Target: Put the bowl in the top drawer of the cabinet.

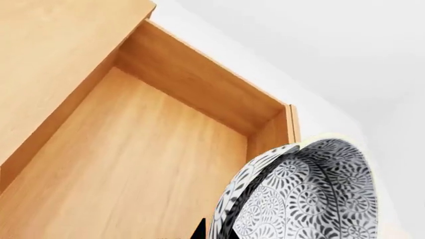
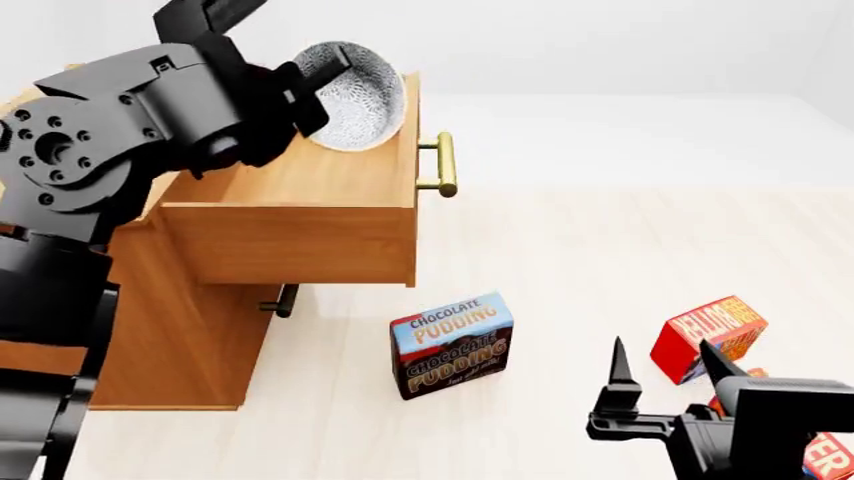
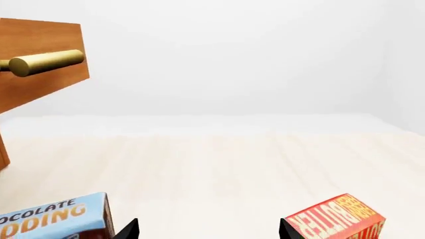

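The bowl (image 2: 354, 95), white with a grey floral pattern, hangs tilted on its side above the open top drawer (image 2: 287, 225). My left gripper (image 2: 310, 88) is shut on its rim. In the left wrist view the bowl (image 1: 312, 194) fills the corner beside the gripper (image 1: 219, 230), with the bare wooden drawer floor (image 1: 133, 164) under it. The drawer is pulled out of the cabinet (image 2: 174, 340), and its brass handle (image 2: 441, 163) faces right. My right gripper (image 2: 663, 360) is open and low at the right, far from the cabinet, holding nothing (image 3: 209, 230).
A chocolate pudding box (image 2: 451, 345) stands on the floor below the drawer front. A red box (image 2: 707, 335) lies next to the right gripper. The lower drawer's small brass handle (image 2: 280, 300) shows under the open drawer. The drawer handle (image 3: 47, 62) also shows in the right wrist view.
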You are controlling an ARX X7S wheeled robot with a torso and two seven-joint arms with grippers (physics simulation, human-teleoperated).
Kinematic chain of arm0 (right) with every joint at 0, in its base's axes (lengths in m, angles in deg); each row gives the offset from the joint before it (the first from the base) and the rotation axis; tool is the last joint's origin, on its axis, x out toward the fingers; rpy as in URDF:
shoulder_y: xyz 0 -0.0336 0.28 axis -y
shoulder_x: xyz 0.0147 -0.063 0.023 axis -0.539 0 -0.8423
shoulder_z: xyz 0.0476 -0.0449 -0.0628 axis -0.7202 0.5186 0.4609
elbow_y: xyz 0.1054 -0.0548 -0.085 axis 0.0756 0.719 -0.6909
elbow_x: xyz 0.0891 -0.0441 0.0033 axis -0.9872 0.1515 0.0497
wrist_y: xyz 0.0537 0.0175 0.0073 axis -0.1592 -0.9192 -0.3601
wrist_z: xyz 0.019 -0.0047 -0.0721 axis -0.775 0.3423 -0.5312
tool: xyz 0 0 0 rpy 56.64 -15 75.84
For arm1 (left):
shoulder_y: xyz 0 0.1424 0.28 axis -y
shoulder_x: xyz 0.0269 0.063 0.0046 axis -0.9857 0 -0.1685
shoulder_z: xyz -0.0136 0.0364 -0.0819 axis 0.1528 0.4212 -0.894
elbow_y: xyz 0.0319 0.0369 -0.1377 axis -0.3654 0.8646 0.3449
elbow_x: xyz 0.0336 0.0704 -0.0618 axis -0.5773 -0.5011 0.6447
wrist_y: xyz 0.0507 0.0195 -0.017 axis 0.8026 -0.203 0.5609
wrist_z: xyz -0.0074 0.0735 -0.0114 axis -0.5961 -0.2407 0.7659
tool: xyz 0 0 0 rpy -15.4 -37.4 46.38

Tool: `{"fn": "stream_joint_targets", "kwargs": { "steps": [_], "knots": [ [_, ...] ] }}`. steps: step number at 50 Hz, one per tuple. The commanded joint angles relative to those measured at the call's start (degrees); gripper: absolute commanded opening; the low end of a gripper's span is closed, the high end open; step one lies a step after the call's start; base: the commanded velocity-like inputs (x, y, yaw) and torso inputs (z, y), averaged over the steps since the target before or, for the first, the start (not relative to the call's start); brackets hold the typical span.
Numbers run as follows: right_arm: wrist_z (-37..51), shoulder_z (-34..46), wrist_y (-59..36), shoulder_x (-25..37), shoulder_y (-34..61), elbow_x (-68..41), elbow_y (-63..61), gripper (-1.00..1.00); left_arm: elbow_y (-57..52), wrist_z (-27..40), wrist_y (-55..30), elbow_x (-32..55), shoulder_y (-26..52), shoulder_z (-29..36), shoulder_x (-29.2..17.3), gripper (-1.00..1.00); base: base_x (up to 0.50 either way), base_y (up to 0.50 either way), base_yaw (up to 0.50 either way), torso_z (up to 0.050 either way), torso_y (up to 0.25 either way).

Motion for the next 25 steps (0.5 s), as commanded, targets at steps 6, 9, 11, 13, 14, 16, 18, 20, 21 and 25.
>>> {"fn": "stream_joint_targets", "kwargs": {
  "steps": [6,9,11,13,14,16,18,20,21,25],
  "knots": [
    [0.1,-0.4,1.2,0.0,-1.4,0.0,0.8,1.0,12.5,0.0,4.6,-1.6,1.3,-0.3,3.1,-1.0,0.0,0.0,0.0,0.0,0.0],
    [0.3,-0.4,1.0,0.1,-1.5,0.0,0.8,1.0,13.1,0.6,5.2,-1.2,1.6,-0.8,3.1,-1.0,0.0,0.0,0.0,0.0,0.0],
    [0.4,-0.5,0.8,0.2,-1.5,0.0,0.7,1.0,13.2,1.3,5.8,-0.9,1.7,-1.4,3.0,-1.0,0.0,0.0,0.0,0.0,0.0],
    [0.6,-0.6,0.7,0.3,-1.6,-0.1,0.4,1.0,13.7,1.8,6.2,-0.3,1.8,-2.0,3.0,-1.0,0.0,0.0,0.0,0.0,0.005],
    [0.6,-0.6,0.6,0.3,-1.7,-0.1,0.4,1.0,14.0,1.8,6.4,0.0,1.9,-2.3,3.0,-1.0,0.0,0.0,0.0,0.0,0.0],
    [0.7,-0.6,0.6,0.4,-1.8,-0.1,0.3,1.0,14.7,2.0,6.6,0.6,2.0,-2.9,3.1,-1.0,0.0,0.0,0.0,0.0,0.0],
    [0.8,-0.5,0.5,0.4,-1.6,0.0,0.6,1.0,14.7,2.2,7.0,0.8,1.7,-3.1,3.4,-1.0,0.0,0.0,0.0,0.0,0.0],
    [0.8,-0.3,0.5,0.4,-1.6,0.1,0.7,1.0,15.8,1.8,7.2,0.7,1.8,-3.0,3.8,-1.0,0.0,0.0,0.0,0.0,0.0],
    [0.8,-0.3,0.4,0.4,-1.6,0.2,0.7,1.0,16.3,1.5,7.3,0.8,1.9,-3.0,4.0,-1.0,0.0,0.0,0.0,0.0,0.0],
    [0.9,-0.6,0.6,0.6,-2.0,0.0,0.7,1.0,18.8,0.3,7.4,0.7,2.1,-2.9,4.4,-1.0,0.0,0.0,0.0,0.0,0.0]
  ]
}}
